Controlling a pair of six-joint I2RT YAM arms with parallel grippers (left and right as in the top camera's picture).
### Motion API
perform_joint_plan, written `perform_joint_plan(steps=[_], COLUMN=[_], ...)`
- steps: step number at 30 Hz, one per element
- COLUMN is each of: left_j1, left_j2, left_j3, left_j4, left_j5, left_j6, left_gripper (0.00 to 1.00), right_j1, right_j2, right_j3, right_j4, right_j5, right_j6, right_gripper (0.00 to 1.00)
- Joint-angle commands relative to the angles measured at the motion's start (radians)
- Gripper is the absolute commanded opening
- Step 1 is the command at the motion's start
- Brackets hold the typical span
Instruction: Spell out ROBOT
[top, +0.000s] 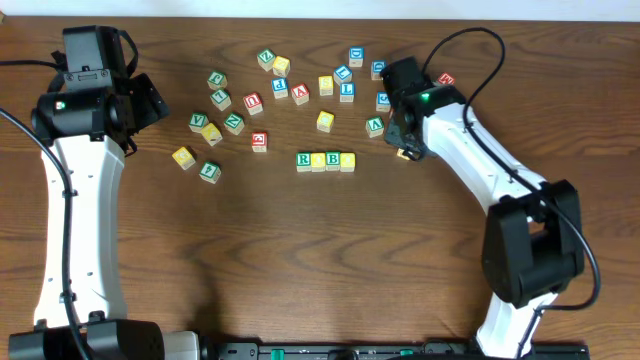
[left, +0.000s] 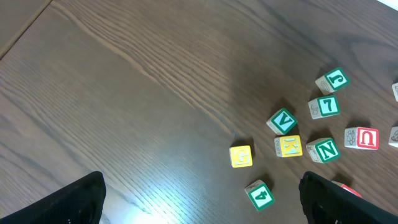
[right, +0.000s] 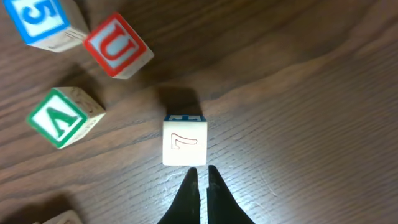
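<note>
While I look down from the overhead camera, I see a short row of four cubes near the middle of the counter (top: 300, 260). From left to right it has the R cube (top: 303, 159), the first yellow cube (top: 318, 160), the B cube (top: 333, 159) and the second yellow cube (top: 347, 160). They stand side by side and touch each other.

To the right of this row, well apart from it, the right hand (right: 201, 172) is low over the counter. Its two fingers are pressed together and pinch nothing. Just in front of the tips stands the blue-edged cube (right: 185, 142). Its pale top face shows a carved mark that I cannot read, and a blue strip shows on its far side. I cannot tell if the tips touch the cube or only stand beside it. Further from the hand, on the left of this view, stand the green V cube (right: 62, 117), the red U cube (right: 118, 45) and the blue 5 cube (right: 40, 22).

At the far left side of the counter, the left hand (left: 202, 193) hangs with its fingers spread wide and holds nothing. Beyond it lie loose cubes, among them the yellow G cube (left: 241, 155) and the green 4 cube (left: 260, 195).
</note>
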Motion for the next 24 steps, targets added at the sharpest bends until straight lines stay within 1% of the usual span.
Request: perform_joint_plan(steps=[1, 12, 17, 20, 21, 24], left_j1=[0.004, 0.004, 0.004, 0.004, 0.004, 0.004], left_j2=[-0.01, -0.01, -0.01, -0.01, -0.01, -0.01], left_j3=[-0.015, -0.015, -0.015, -0.015, -0.015, -0.015], left_j4=[0.001, 0.001, 0.001, 0.001, 0.001, 0.001], left_j5=[-0.017, -0.017, -0.017, -0.017, -0.017, -0.017], left_j6=[-0.001, -0.001, -0.001, -0.001, -0.001, -0.001], left_gripper=[0.98, 0.98, 0.98, 0.98, 0.98, 0.98], right_j1=[0.01, 0.015, 0.015, 0.015, 0.015, 0.012], right_j2=[0.024, 0.029, 0.029, 0.029, 0.029, 0.029], right_j3=[-0.01, -0.032, -0.057, -0.058, -0.059, -0.059], right_j4=[0.003, 0.025, 0.067, 0.085, 0.097, 0.15], right_j5=[0.016, 0.004, -0.011, -0.011, -0.016, -0.085], right_j6=[0.04, 0.037, -0.003, -0.07, -0.113, -0.358], right_gripper=[0.02, 0.01, 0.01, 0.01, 0.01, 0.01])
